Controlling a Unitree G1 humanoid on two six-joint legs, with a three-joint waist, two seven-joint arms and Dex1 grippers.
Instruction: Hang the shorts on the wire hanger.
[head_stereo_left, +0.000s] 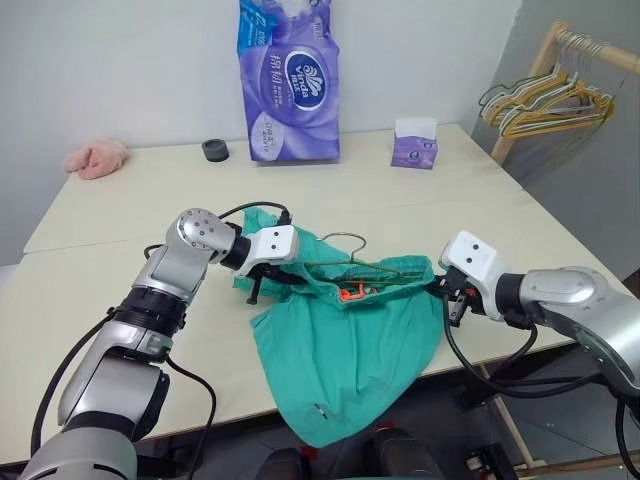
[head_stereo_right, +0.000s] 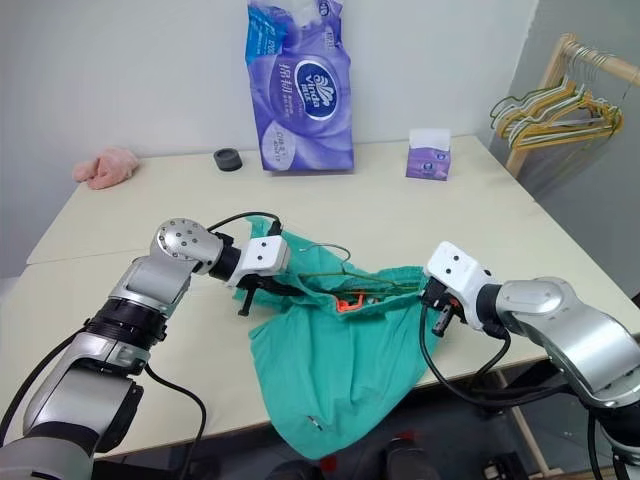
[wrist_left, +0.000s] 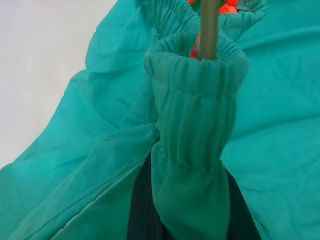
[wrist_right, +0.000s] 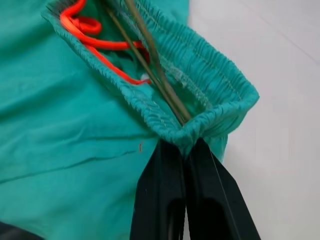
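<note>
The teal shorts (head_stereo_left: 345, 345) hang stretched between my two grippers over the table's front edge, legs drooping below it. The wire hanger (head_stereo_left: 372, 265) lies inside the gathered waistband, and its hook (head_stereo_left: 345, 237) sticks up behind. An orange drawstring (wrist_right: 85, 25) lies in the waistband opening. My left gripper (head_stereo_left: 268, 282) is shut on the left end of the waistband, which bunches around its fingers (wrist_left: 142, 215), with the hanger wire (wrist_left: 207, 30) passing through. My right gripper (wrist_right: 186, 150) is shut on the waistband's right end, where the hanger wires (wrist_right: 150, 65) meet.
On the beige table (head_stereo_left: 120, 300), a pink cloth (head_stereo_left: 97, 158) lies far left. At the back are a black roll (head_stereo_left: 215, 150), a tall purple tissue pack (head_stereo_left: 288, 80) and a small purple box (head_stereo_left: 414, 143). A wooden rack with bunched hangers (head_stereo_left: 555, 100) stands at the right.
</note>
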